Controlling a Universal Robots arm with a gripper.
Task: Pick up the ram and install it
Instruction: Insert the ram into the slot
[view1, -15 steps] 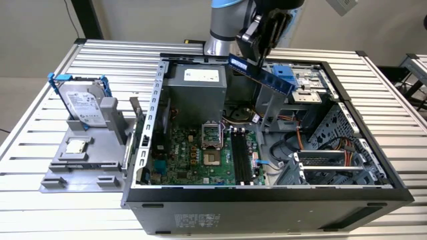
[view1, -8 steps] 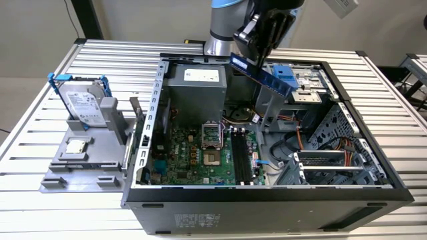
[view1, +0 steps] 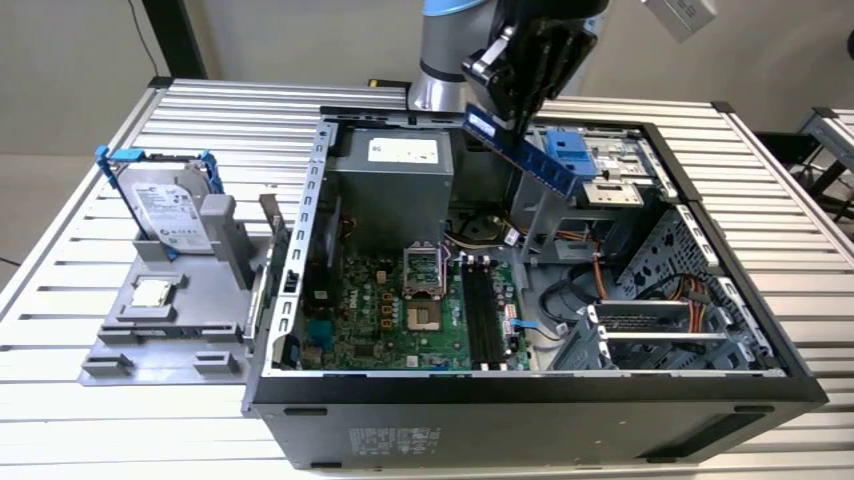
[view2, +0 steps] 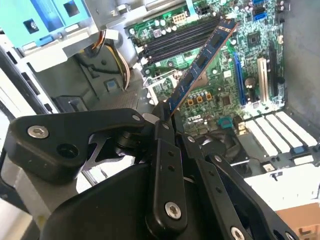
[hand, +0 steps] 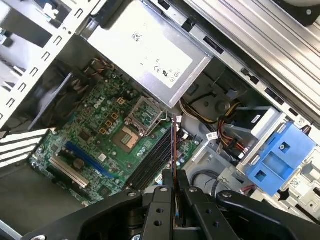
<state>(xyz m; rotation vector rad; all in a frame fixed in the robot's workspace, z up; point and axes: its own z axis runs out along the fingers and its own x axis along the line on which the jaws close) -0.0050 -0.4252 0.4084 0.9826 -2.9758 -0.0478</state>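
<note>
Black gripper (view1: 498, 104) clamps the ram (view1: 537, 157), tilted above the motherboard (view1: 387, 305).

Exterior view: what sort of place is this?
Likely a robotics lab test bench: an opened desktop computer case lies on a slatted metal table, and the gripper holds the ram above it.

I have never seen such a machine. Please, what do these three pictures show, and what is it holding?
This is a robot arm working over an open computer case on a slatted metal table. The exterior view comes from a camera off the arm; both wrist views come from cameras riding near its wrist, looking into the case. Its end effector is shut on the ram, a thin memory stick, held above the motherboard. Beside the case, a grey holder carries a hard drive.
</note>
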